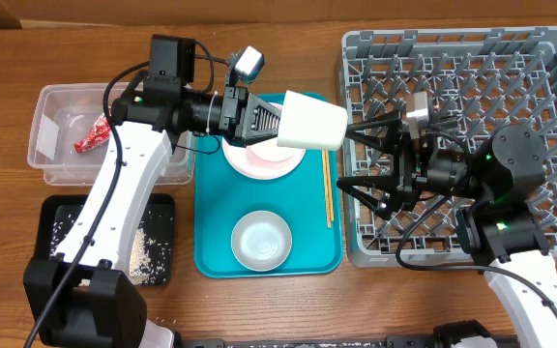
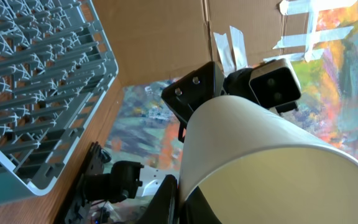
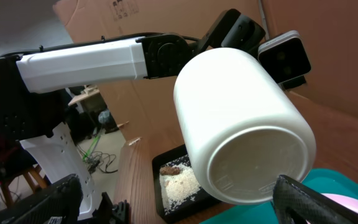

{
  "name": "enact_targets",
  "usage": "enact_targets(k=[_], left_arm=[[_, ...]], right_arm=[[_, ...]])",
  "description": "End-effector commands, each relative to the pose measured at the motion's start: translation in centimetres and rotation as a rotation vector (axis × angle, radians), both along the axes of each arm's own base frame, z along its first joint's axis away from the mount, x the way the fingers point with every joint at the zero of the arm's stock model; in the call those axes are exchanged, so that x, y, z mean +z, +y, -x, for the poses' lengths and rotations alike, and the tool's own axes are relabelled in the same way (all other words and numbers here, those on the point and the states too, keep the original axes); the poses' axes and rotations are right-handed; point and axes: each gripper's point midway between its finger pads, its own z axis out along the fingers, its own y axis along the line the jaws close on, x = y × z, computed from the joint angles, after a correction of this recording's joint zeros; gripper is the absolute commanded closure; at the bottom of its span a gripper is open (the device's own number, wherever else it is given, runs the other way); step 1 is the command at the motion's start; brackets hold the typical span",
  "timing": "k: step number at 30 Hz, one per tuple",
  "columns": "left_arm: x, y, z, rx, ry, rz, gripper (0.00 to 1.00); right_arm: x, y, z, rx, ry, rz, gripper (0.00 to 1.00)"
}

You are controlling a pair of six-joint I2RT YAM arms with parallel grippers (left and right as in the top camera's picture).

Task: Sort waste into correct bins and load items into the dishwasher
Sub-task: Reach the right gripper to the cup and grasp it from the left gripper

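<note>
Grey plastic: one square dish rack (image 1: 472, 58) fills the right of the wooden surface (image 1: 259, 39). One teal tray (image 1: 213, 253) lies at centre. At left sit one clear tub (image 1: 51, 159), far, and one black tray (image 1: 162, 217), near. On the teal tray are one pink plate (image 1: 254, 162), far, and one grey-blue bowl (image 1: 262, 240), near.

One white cup (image 1: 312, 123) hangs on its side above the plate, long axis running left to right, base pointing right and mouth left. The left end effector (image 1: 273, 119), fully closed, pinches the cup at its rim. The right end effector (image 1: 346, 157) is spread wide and empty, just right of the cup's base.

Two wooden chopsticks (image 1: 328, 188) lie together along the teal tray's right edge, long axis near to far. One red wrapper (image 1: 92, 132) lies in the tub. Loose rice grains (image 1: 143, 253) and one brown scrap (image 3: 169, 169) lie in the black tray.
</note>
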Motion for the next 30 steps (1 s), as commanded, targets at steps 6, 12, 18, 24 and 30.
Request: enact_targets(k=[6,12,18,24,30], left_arm=[[1.0,-2.6,2.5,-0.109,-0.041,0.035,0.96],[1.0,-2.9,2.8,-0.12,-0.038,0.035,0.96],[1.0,-2.5,2.4,-0.106,-0.012,0.028,0.96],[1.0,-1.6,1.7,-0.075,0.006,0.025,0.96],[1.0,-1.1,1.3,-0.06,0.032,0.019,0.96]], right_arm=[[0.2,0.1,-1.1,-0.032,0.008,-0.003,0.0],[-0.7,0.2,-2.7,-0.06,0.025,-0.001,0.0],[0.9,-0.4,-3.6,-0.092,-0.099,-0.028,0.0],[0.7,-1.7,-3.4,-0.068,-0.092,-0.015,0.0],[0.4,-4.7,-3.7,-0.081,-0.093,0.001,0.0]])
